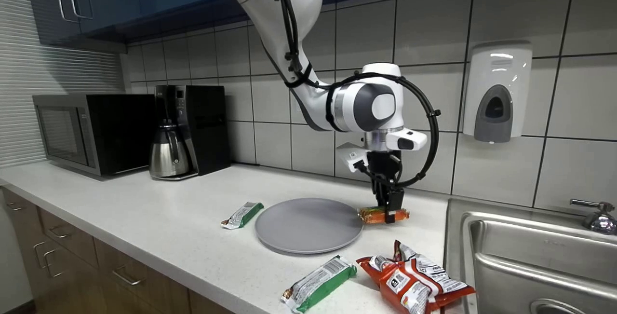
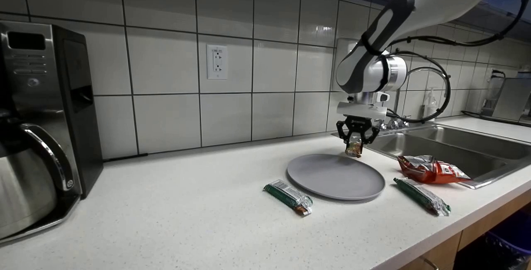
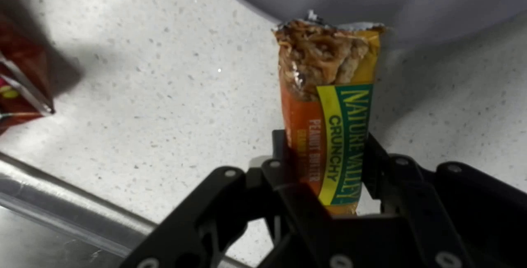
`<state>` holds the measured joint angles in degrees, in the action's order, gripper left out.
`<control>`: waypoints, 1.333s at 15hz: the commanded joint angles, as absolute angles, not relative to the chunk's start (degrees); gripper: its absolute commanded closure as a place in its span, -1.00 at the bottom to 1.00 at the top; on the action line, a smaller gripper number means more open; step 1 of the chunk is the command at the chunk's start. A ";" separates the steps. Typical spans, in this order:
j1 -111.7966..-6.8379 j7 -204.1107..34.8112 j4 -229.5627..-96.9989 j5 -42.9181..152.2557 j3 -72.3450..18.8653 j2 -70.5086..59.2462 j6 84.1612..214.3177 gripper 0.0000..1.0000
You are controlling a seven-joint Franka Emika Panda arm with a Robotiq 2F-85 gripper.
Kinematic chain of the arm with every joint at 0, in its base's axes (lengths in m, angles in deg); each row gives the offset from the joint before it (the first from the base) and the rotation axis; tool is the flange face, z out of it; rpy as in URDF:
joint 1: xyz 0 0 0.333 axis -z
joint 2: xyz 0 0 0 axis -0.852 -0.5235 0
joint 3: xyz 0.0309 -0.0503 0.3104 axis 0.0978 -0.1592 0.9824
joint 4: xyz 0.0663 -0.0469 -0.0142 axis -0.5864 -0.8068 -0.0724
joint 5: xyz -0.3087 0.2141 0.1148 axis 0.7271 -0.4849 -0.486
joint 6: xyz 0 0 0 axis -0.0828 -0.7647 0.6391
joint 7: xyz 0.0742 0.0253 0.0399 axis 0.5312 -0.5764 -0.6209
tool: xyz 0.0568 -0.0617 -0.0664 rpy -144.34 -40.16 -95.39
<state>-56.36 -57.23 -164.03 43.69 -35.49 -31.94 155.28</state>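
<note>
Orange-wrapped, the granola bar [image 3: 325, 115] is pinched in the gripper [image 2: 355, 149], just beside the grey plate [image 1: 308, 225]! Only the wrist view reads "Peanut Butter", though it crops the red bag [image 3: 24, 54]. Touching the desk [image 1: 168, 203]? Can't tell. Close on the right, a sink rim [image 1: 455, 237]; desk stretches left.

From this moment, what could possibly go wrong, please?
The glossy orange-wrapped granola bar sits between the jaws with its longer end sticking out toward the round grey plate, so it might tilt, slip or bump the rim. The red crinkled snack bag lies right by the silver metal sink; a sideways knock could push it in.
</note>
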 commanded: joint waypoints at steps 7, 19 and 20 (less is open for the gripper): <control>-61.42 -60.07 -179.83 48.26 -35.46 -22.20 160.75 0.63; -63.11 -62.81 -186.13 50.74 -34.40 -18.37 162.17 0.63; -63.09 -63.12 -186.21 50.72 -34.27 -18.40 162.22 0.63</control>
<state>-63.57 -61.50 -183.71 49.66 -35.18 -20.84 161.69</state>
